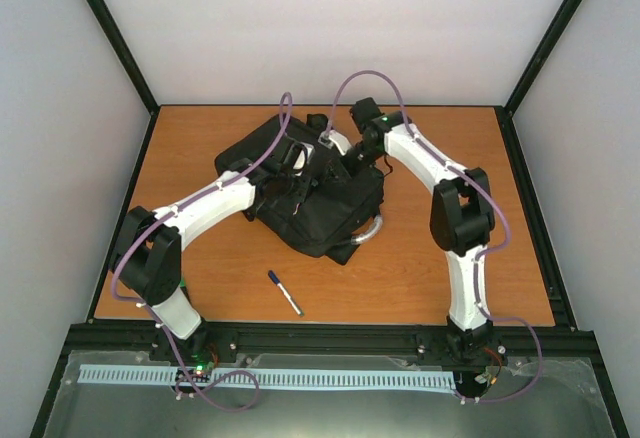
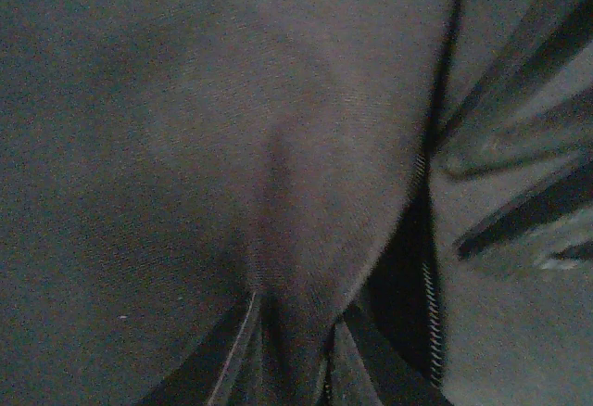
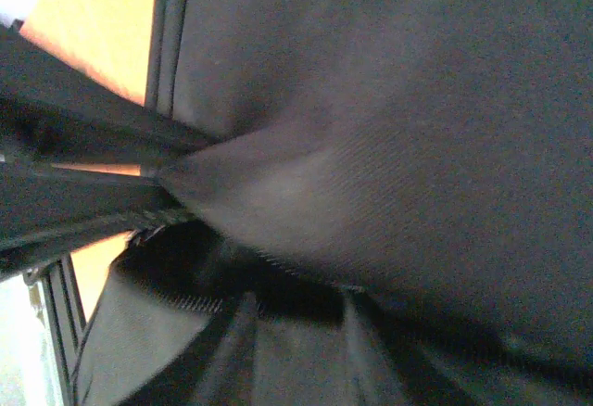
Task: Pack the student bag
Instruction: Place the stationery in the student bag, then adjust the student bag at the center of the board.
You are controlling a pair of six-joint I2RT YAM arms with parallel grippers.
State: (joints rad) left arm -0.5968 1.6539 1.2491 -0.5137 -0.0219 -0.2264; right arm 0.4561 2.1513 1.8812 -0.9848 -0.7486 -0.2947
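Note:
The student bag [image 1: 325, 208], a large black fabric backpack with a grey curved handle [image 1: 369, 234], lies at the middle of the table. My left gripper [image 1: 293, 175] is on the bag's top from the left. In the left wrist view it [image 2: 292, 336] is shut on a pinched fold of the bag's fabric [image 2: 278, 193], beside an open zipper [image 2: 432, 295]. My right gripper [image 1: 338, 155] is on the bag's top from the right. In the right wrist view it [image 3: 296, 318] is partly open on the bag's fabric [image 3: 371, 146] at the zipper edge. The bag's inside is hidden.
A blue and white pen [image 1: 285, 292] lies on the wooden table [image 1: 512, 247] in front of the bag, toward the near edge. Black frame rails run along the table's sides and front.

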